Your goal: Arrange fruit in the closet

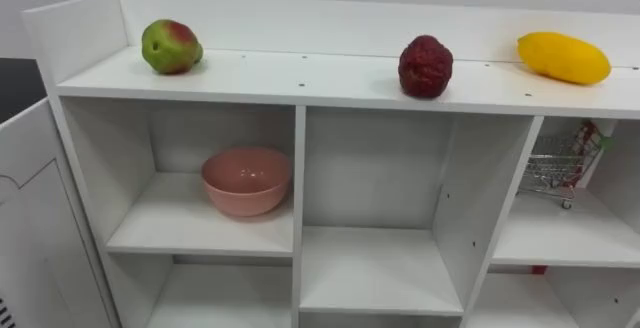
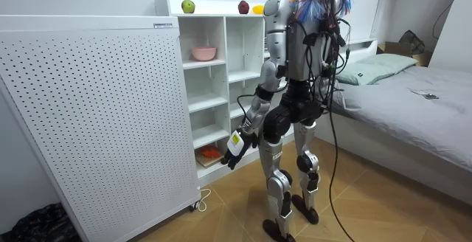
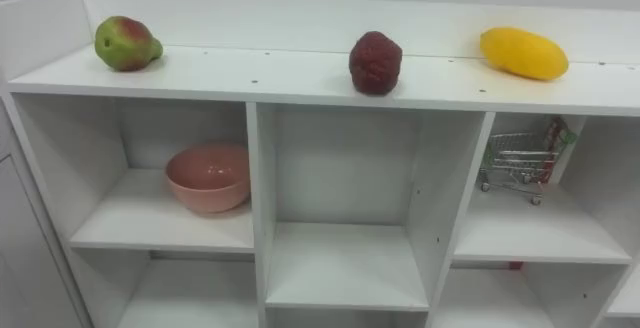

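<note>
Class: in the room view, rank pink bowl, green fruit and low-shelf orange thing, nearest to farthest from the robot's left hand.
From the left hand:
1. Orange thing, low down.
2. Pink bowl, higher up.
3. Green fruit, atop the closet.

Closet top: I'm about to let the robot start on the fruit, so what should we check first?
1. On the closet top, green-red fruit, dark red fruit and yellow fruit lie apart: ok.
2. The pink bowl upright on its shelf: ok.
3. The middle shelf bare: ok.
4. A hand raised to the fruit: not ok; the left hand hangs by the thigh.
5. Whether the left hand is free: ok.
</note>
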Available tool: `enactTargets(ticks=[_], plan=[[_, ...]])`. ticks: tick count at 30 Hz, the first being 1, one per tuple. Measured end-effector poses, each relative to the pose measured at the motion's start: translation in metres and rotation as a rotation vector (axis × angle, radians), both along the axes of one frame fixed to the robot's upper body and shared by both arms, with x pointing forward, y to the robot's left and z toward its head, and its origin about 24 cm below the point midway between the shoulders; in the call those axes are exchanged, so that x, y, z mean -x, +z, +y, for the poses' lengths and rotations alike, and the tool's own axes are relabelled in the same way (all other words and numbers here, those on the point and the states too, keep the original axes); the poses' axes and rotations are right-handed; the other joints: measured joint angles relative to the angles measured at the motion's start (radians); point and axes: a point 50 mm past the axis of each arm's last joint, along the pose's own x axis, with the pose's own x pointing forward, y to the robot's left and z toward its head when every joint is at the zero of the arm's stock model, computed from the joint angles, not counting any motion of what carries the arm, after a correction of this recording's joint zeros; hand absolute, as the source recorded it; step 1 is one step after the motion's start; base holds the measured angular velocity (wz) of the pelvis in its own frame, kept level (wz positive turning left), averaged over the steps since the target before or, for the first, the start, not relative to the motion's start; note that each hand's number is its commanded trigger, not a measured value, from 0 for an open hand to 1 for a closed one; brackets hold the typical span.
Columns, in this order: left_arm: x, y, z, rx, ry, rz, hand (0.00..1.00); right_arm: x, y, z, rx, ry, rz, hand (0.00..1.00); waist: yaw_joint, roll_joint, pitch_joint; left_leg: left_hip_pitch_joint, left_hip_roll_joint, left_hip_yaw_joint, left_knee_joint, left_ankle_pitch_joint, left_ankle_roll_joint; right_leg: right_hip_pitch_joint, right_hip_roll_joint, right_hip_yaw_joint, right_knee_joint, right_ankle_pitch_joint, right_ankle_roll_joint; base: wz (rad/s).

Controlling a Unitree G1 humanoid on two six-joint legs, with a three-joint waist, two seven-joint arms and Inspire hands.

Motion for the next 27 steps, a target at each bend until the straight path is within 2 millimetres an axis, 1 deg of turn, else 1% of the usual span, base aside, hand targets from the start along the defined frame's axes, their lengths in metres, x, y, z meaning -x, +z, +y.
enactTargets(ticks=[2, 4, 10, 13, 15, 18, 19, 20, 21, 22, 23, 24, 25, 26, 27], plan=[[0.0, 0.0, 0.001, -0.005, -0.002, 0.007, 0.0, 0.0, 0.0, 0.0, -0.001, -0.002, 0.003, 0.0, 0.0, 0.002, -0.0018, 0.001, 0.0, 0.003, 0.0, 0.0, 0.0, -0.001, 0.0, 0.003, 0.001, 0.0, 0.0, -0.04], [0.001, 0.0, 0.001, -0.005, -0.002, 0.009, 0.0, 0.001, 0.0, 0.0, -0.003, -0.01, 0.007, 0.0, -0.003, 0.003, -0.0018, 0.002, 0.0, 0.004, -0.001, 0.0, 0.0, 0.0, 0.0, 0.011, 0.001, 0.0, 0.0, -0.02], [0.002, 0.0, 0.0, -0.003, -0.013, 0.02, 0.0, 0.001, 0.0, -0.001, 0.011, -0.027, 0.01, 0.0, -0.006, 0.009, 0.0008, 0.012, 0.0, 0.004, -0.002, 0.0, 0.0, 0.01, 0.0, 0.018, 0.001, 0.0, 0.0, 0.0], [0.002, 0.0, 0.0, -0.01, -0.026, 0.02, 0.0, -0.004, 0.0, -0.002, 0.02, -0.037, 0.003, 0.0, -0.007, 0.01, 0.0012, 0.014, -0.001, -0.001, -0.002, 0.0, 0.0, 0.011, 0.001, 0.023, 0.001, 0.0, 0.0, 0.0], [0.002, 0.0, 0.0, -0.012, -0.026, 0.019, 0.0, -0.005, 0.001, -0.005, 0.032, -0.069, -0.003, 0.0, -0.007, 0.009, 0.001, 0.013, -0.001, -0.003, -0.001, 0.0, 0.0, 0.012, 0.0, 0.022, 0.002, 0.0, 0.0, 0.0], [0.001, 0.0, 0.001, -0.018, -0.034, 0.014, 0.0, -0.012, 0.004, -0.014, 0.074, -0.105, -0.023, 0.0, -0.008, 0.01, 0.0014, 0.014, -0.001, 0.001, 0.001, 0.0, 0.0, 0.012, 0.0, 0.021, 0.005, 0.0, 0.0, 0.0], [0.001, 0.0, 0.001, -0.025, -0.046, 0.015, 0.0, -0.021, 0.007, -0.019, 0.086, -0.14, -0.057, 0.0, -0.008, 0.003, 0.0001, 0.014, -0.001, 0.003, 0.001, 0.0, 0.0, 0.01, 0.0, 0.021, 0.008, 0.0, 0.0, -0.04], [0.001, 0.001, 0.002, -0.031, -0.053, 0.015, 0.0, -0.037, 0.013, -0.023, 0.098, -0.189, -0.125, 0.0, -0.009, 0.004, 0.0068, 0.014, -0.001, 0.005, 0.002, 0.0, 0.0, 0.008, -0.001, 0.022, 0.012, 0.0, 0.0, -0.06], [0.0, 0.001, 0.003, -0.038, -0.062, 0.016, 0.0, -0.056, 0.021, -0.028, 0.117, -0.226, -0.201, 0.0, -0.012, 0.003, 0.0104, 0.015, -0.001, 0.006, 0.003, 0.0, 0.0, 0.008, -0.001, 0.023, 0.014, 0.0, 0.0, -0.07], [0.0, 0.001, 0.004, -0.04, -0.064, 0.016, 0.0, -0.065, 0.024, -0.029, 0.128, -0.237, -0.234, 0.0, -0.011, 0.003, 0.0106, 0.017, -0.001, 0.006, 0.005, 0.0, 0.0, 0.009, -0.001, 0.024, 0.014, 0.0, 0.0, 0.0], [0.0, 0.002, 0.005, -0.047, -0.076, 0.019, 0.0, -0.082, 0.033, -0.031, 0.143, -0.256, -0.303, 0.0, -0.011, 0.001, 0.0102, 0.018, -0.001, 0.006, 0.008, 0.0, 0.0, 0.011, -0.001, 0.024, 0.014, 0.0, 0.0, 0.0], [0.001, 0.002, 0.006, -0.053, -0.085, 0.023, 0.0, -0.099, 0.045, -0.034, 0.155, -0.276, -0.394, 0.0, -0.011, 0.0, 0.0108, 0.018, -0.001, 0.007, 0.009, 0.0, 0.0, 0.01, 0.0, 0.026, 0.015, 0.0, 0.0, 0.0], [0.001, 0.002, 0.007, -0.055, -0.086, 0.024, 0.0, -0.108, 0.052, -0.035, 0.164, -0.279, -0.444, 0.0, -0.01, -0.001, 0.0116, 0.017, -0.001, 0.007, 0.01, 0.0, 0.0, 0.009, -0.001, 0.027, 0.015, 0.0, 0.0, 0.0], [0.001, 0.002, 0.009, -0.062, -0.093, 0.025, 0.0, -0.126, 0.068, -0.036, 0.183, -0.282, -0.546, 0.0, -0.011, 0.0, 0.0126, 0.015, -0.001, 0.007, 0.01, 0.0, 0.0, 0.009, 0.0, 0.027, 0.015, 0.0, 0.0, 0.0], [0.002, 0.003, 0.009, -0.064, -0.092, 0.028, 0.0, -0.135, 0.078, -0.036, 0.194, -0.279, -0.6, 0.0, -0.01, 0.001, 0.0123, 0.015, -0.001, 0.006, 0.011, 0.0, 0.0, 0.008, 0.0, 0.027, 0.015, 0.0, 0.0, 0.0]])
